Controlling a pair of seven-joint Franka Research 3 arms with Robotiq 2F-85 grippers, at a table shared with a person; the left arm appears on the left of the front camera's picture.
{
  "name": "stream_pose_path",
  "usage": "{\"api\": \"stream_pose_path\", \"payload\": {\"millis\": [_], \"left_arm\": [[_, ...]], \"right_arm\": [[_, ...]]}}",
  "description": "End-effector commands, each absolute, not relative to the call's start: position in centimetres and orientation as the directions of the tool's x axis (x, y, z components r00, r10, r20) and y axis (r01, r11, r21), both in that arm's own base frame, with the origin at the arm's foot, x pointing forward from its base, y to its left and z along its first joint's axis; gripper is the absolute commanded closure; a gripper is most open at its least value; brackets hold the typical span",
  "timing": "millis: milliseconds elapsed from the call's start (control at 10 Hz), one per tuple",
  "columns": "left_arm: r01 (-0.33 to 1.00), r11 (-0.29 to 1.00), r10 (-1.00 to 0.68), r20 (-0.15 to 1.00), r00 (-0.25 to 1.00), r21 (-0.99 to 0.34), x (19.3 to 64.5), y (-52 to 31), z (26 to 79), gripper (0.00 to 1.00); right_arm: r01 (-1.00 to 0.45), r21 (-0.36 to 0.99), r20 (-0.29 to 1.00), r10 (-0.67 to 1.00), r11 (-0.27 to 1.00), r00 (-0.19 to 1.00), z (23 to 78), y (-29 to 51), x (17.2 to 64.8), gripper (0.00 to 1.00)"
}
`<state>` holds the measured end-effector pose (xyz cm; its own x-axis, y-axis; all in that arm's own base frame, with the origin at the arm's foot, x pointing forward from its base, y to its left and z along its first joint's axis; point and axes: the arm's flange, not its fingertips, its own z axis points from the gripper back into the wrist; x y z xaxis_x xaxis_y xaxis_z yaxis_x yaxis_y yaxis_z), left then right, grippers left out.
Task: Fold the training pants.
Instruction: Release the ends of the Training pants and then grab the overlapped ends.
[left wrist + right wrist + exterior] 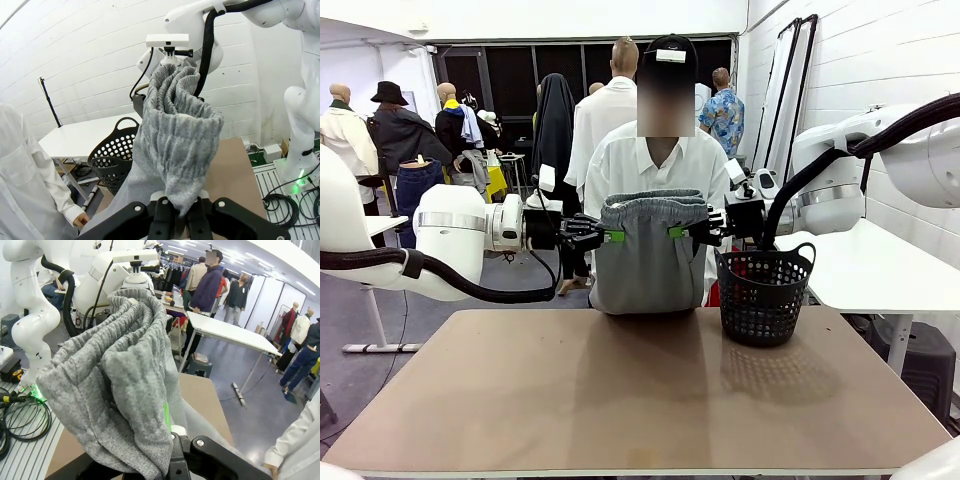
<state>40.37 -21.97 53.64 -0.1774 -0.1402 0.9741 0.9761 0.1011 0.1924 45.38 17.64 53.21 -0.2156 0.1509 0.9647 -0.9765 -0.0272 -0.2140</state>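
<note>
The near and middle of the brown wooden table (620, 400) lie bare to every edge. At far right stands a black perforated plastic basket (760, 295). Just left of it, at the far edge, light grey soft-fabric training pants (648, 265) hang, waistband ends pinched by left fingers (613, 236) and right fingers (676, 232).

The flat, light brown rectangular bench (620, 390) carries a black perforated plastic basket (762, 295) with loop handles, upright near its far right corner. Just left of the basket, the plain light grey soft-fabric training pants (645, 270) reach down to the bench's far edge; whether they touch it is unclear.
</note>
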Motion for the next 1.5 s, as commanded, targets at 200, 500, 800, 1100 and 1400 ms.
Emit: {"api": "stream_pose_path", "payload": {"millis": [200, 500, 800, 1100, 1400], "left_arm": [[0.971, 0.114, -0.119, 0.973, -0.197, 0.211, 39.94, -22.18, 53.64, 1.00], [0.971, 0.114, -0.119, 0.973, -0.197, 0.211, 39.94, -22.18, 53.64, 1.00], [0.971, 0.114, -0.119, 0.973, -0.197, 0.211, 39.94, -22.18, 53.64, 1.00], [0.971, 0.114, -0.119, 0.973, -0.197, 0.211, 39.94, -22.18, 53.64, 1.00], [0.971, 0.114, -0.119, 0.973, -0.197, 0.211, 39.94, -22.18, 53.64, 1.00]], "right_arm": [[-0.976, -0.213, 0.966, 0.142, -0.037, -0.216, 53.37, 17.73, 45.25, 1.00], [-0.976, -0.213, 0.966, 0.142, -0.037, -0.216, 53.37, 17.73, 45.25, 1.00], [-0.976, -0.213, 0.966, 0.142, -0.037, -0.216, 53.37, 17.73, 45.25, 1.00], [-0.976, -0.213, 0.966, 0.142, -0.037, -0.216, 53.37, 17.73, 45.25, 1.00], [-0.976, -0.213, 0.966, 0.142, -0.037, -0.216, 53.37, 17.73, 45.25, 1.00]]}}
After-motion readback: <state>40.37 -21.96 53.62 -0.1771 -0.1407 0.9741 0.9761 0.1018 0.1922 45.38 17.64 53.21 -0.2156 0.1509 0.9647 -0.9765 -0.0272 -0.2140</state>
